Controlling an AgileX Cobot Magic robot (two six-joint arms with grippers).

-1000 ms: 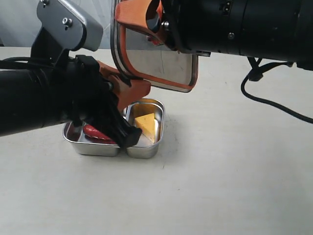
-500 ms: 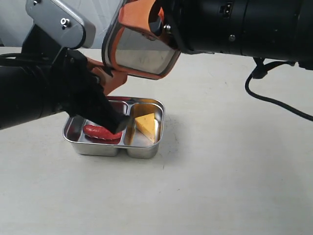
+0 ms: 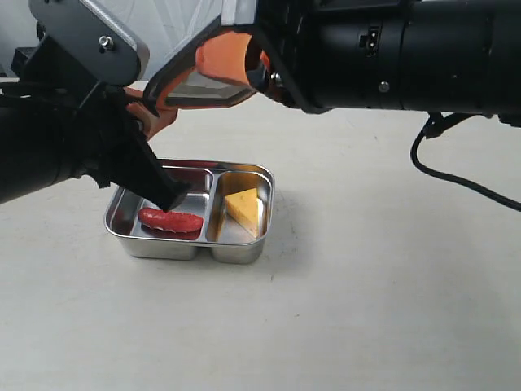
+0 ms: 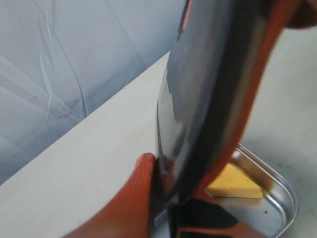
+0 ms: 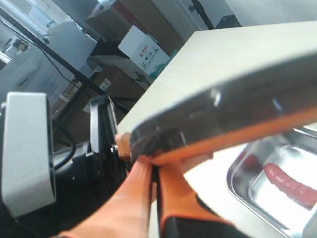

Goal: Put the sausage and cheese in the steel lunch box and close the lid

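The steel lunch box (image 3: 244, 248) is sitting open on the pale surface (image 3: 366, 309), left of centre in the exterior view. Its two compartments are lying side by side. The sausage (image 3: 171, 220) is lying lengthwise in the left-hand compartment, near the front wall. The cheese (image 3: 240, 205) is resting in the right-hand one, its point aiming toward the front of the frame. Both are sitting fully inside the rim.

The lid (image 3: 198, 80) is hanging in the air at the top of the frame, above and behind the box and well clear of it. It is tilting steeply, with its orange seal showing along the lower edge.

The right end effector (image 5: 154, 181) is pinching the lid's edge between its orange fingers, nearly closed on it. The left end effector (image 4: 166, 198) is standing narrow at the lid's other end. There a corner of the lid is sitting in the slim gap between its fingers.

A second ago the lid was standing lower and almost upright, its broad face turned toward the camera just behind the box. It is now sitting higher and leaning much flatter. The left arm was then reaching down over the box and hiding part of the sausage. It is now raised toward the upper left, leaving the whole sausage in sight. The box, sausage and cheese are keeping their places.
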